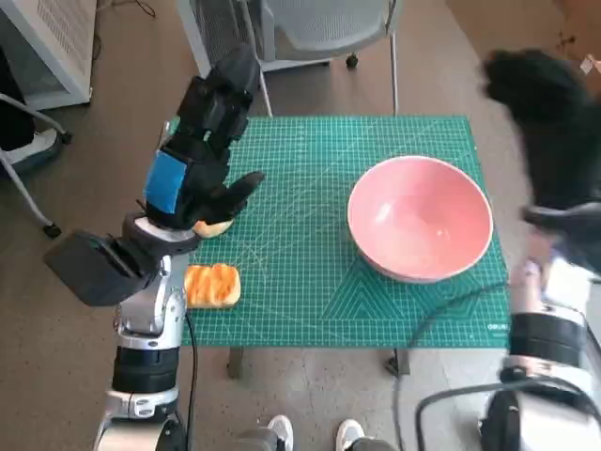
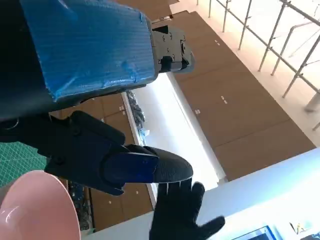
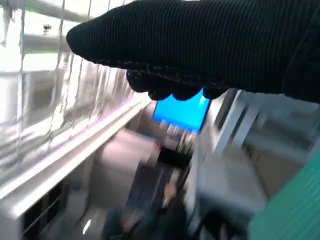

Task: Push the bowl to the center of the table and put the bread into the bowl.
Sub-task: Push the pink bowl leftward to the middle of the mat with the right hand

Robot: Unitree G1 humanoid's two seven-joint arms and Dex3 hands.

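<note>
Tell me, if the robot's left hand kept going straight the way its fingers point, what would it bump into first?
Probably nothing on the table. The left hand hangs raised over the green mat, its fingers aimed toward the far edge and the chair beyond. The pink bowl sits off to the side. Depth is unclear.

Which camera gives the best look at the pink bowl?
The head view: the whole pink bowl sits on the green mat's right side, empty. The left wrist view catches only part of its rim. The right wrist view does not show it.
</note>
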